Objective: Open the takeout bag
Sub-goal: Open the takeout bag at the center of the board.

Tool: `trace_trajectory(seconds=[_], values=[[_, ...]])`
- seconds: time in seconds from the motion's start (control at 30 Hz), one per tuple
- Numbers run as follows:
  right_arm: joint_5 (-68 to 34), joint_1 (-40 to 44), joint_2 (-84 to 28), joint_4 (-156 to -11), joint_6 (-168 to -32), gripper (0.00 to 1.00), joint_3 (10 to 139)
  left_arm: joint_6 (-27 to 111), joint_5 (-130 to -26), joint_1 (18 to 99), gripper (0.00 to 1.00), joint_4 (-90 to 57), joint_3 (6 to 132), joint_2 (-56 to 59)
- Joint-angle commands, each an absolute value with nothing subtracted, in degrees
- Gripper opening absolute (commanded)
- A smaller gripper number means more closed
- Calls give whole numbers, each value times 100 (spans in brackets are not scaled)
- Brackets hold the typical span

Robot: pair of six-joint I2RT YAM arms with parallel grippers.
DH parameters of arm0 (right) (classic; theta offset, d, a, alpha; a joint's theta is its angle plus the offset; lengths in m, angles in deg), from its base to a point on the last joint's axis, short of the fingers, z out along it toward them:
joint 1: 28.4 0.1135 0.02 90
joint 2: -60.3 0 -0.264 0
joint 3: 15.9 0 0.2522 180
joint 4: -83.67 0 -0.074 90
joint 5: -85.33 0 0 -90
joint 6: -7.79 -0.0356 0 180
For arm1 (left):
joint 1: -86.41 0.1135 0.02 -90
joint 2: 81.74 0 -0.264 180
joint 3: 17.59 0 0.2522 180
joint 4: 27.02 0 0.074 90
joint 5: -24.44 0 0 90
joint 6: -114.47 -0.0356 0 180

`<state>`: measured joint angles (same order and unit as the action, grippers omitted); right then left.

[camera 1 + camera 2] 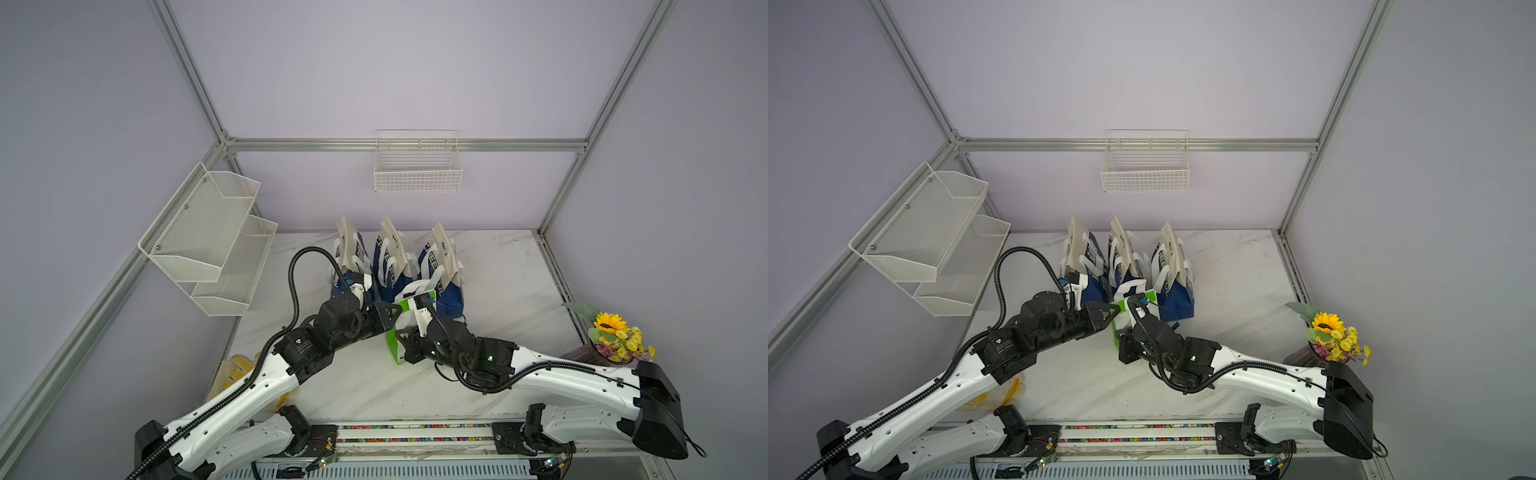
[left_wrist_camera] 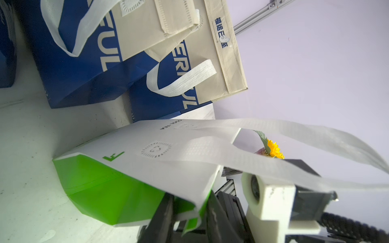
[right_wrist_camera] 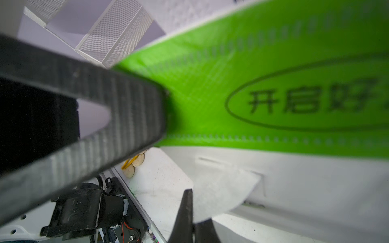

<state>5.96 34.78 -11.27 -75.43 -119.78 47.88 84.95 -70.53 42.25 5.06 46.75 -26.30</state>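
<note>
Lavender walls and a silver frame close in a white marble table (image 1: 498, 266), and the two arms meet above its middle. The right claw (image 3: 163, 111) has its ribbed fingers (image 3: 88, 73) pressed together to a point. They pinch a white flap of the takeout bag (image 1: 392, 347), and the cloth puckers at the tips. In both top views this claw sits low against the bag's near right side, and the bag stands upright just beyond it.

The left claw (image 1: 394, 311) is on the opposite side and higher up, at the bag's top corner. Its own wrist view shows the bag's white-and-green upper edge running between the two black fingers (image 2: 162, 210). The right wrist view shows the right claw's tips nearly together on the white flap of the bag, but the left claw is still part open around that edge. A white handle (image 2: 311, 134) loops out from the bag's top over the right arm's camera mount.

Just behind the takeout bag, three blue-and-beige bags (image 1: 388, 266) stand in a row toward the back of the table. Further out, a vase of flowers (image 1: 611, 328) stands at the table's right edge. A wire basket (image 1: 417, 170) hangs on the back wall and a mesh shelf (image 1: 208, 241) on the left wall.
</note>
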Motion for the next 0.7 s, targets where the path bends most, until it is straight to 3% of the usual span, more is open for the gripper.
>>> trace_trajectory(seconds=[0.0,0.2,0.43,0.5,0.6,0.67], values=[[640,3461,-1195,-7634,-12124,0,4787,8476,-7079,4168,26,426,5067,-2661],[623,3452,-1186,-7677,-12133,0,4765,8476,-7021,4161,9,468,5122,-2598],[763,3436,-1372,-7744,-12140,0,4701,8594,-7022,4150,2,496,5233,-2544],[763,3410,-1492,-7850,-12141,0,4640,8621,-7013,4143,2,508,5242,-2579],[722,3383,-1648,-7988,-12163,0,4605,8642,-6941,4140,22,574,5218,-2664],[693,3374,-1670,-8084,-12173,0,4578,8652,-6879,4143,24,581,5169,-2724]])
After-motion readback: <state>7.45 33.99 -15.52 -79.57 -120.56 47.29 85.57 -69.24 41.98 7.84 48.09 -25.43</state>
